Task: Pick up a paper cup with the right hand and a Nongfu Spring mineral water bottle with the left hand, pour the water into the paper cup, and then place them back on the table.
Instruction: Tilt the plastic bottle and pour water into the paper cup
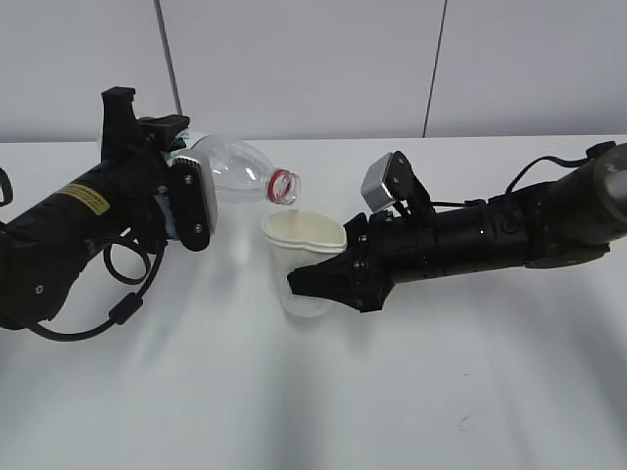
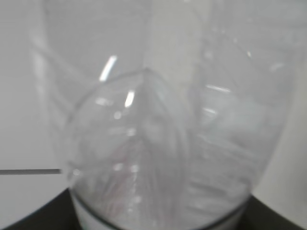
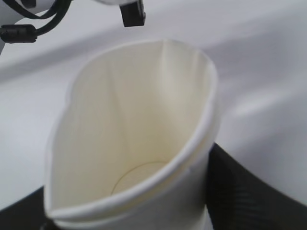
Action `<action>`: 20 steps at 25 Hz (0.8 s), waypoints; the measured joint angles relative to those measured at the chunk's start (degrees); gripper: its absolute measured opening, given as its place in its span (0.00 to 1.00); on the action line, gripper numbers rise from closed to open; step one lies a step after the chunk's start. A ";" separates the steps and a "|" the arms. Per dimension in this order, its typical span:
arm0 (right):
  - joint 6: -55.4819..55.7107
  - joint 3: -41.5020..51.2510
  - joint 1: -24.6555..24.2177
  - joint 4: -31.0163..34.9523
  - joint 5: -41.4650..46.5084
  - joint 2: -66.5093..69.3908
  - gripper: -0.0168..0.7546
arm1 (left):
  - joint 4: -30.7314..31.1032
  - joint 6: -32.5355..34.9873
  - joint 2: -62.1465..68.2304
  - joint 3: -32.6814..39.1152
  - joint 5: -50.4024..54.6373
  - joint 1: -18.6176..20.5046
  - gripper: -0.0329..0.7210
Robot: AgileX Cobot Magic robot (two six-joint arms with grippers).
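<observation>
Exterior view: the left claw grips the bottle by its body, tipped almost level, red-ringed mouth just above the cup. The right claw is closed round the cup, held upright above the white worktop.

Left wrist view: the clear bottle fills the frame, blurred, clamped between dark pads at the lower corners.

Right wrist view: the cup sits squeezed in the claw, rim dented, cream inside showing its bottom; whether water is in it is unclear.

Plain white table, soft grey shadows across it, small dark scuff near the front edge
</observation>
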 joint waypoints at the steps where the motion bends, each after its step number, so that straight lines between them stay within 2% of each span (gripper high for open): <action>1: 0.00 0.00 0.00 0.00 0.00 0.00 0.62 | 0.00 0.55 0.00 0.00 0.00 0.00 0.53; 20: 0.00 0.00 0.00 0.00 0.13 0.00 0.62 | -0.05 2.10 0.00 0.00 -0.39 0.00 0.53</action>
